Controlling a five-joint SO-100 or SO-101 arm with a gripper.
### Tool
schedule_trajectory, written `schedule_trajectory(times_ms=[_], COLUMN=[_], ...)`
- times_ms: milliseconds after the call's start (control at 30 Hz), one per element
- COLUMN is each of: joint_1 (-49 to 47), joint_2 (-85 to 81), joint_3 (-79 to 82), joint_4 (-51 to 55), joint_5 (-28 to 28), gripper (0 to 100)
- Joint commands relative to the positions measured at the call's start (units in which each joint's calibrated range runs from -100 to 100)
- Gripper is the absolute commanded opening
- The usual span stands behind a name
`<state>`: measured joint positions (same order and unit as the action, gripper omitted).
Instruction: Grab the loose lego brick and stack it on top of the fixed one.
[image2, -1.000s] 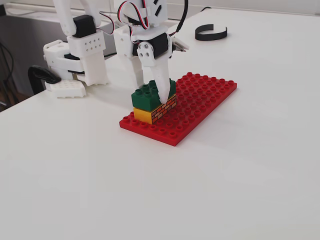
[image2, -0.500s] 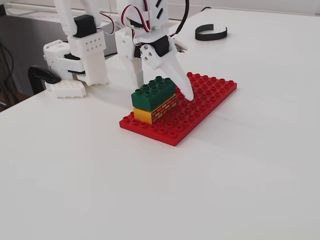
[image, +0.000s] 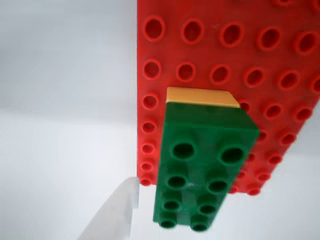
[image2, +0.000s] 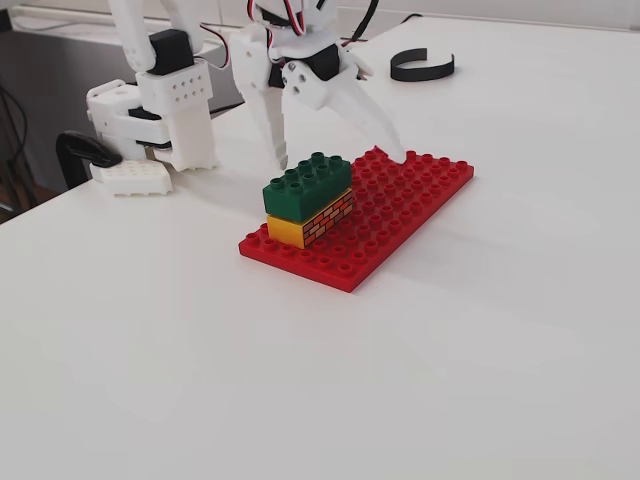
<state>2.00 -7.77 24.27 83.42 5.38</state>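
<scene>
The loose lego brick (image2: 308, 184) sits squarely on the fixed one (image2: 311, 222), near the seven o'clock corner of the red baseplate (image2: 410, 205). The gripper (image2: 338, 160) hangs just above it at twelve o'clock, fingers spread wide and grasping nothing. Judgement: stacking complete; the next move calls only for a clear upward retreat.

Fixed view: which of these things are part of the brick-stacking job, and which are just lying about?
Job: green brick stacked on yellow brick; red baseplate beneath; open gripper above.
Lying about: black curved strip; white block; table.
</scene>
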Motion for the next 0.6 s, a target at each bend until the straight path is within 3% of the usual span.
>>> schedule_trajectory(times_ms=[0,67,200,233,300,567], joint_1=[-1.4,-3.7,-7.7,-8.5,-9.7,-12.2], joint_2=[-5.3,-8.7,-19.0,-22.4,-30.0,-66.7], joint_3=[-10.0,-15.7,-20.6,-20.3,-18.5,4.1], joint_4=[7.3,12.8,16.3,16.1,15.5,7.6], joint_5=[0.0,0.0,-0.5,-0.5,-0.5,-0.5], gripper=[53,44,4,0,5,1])
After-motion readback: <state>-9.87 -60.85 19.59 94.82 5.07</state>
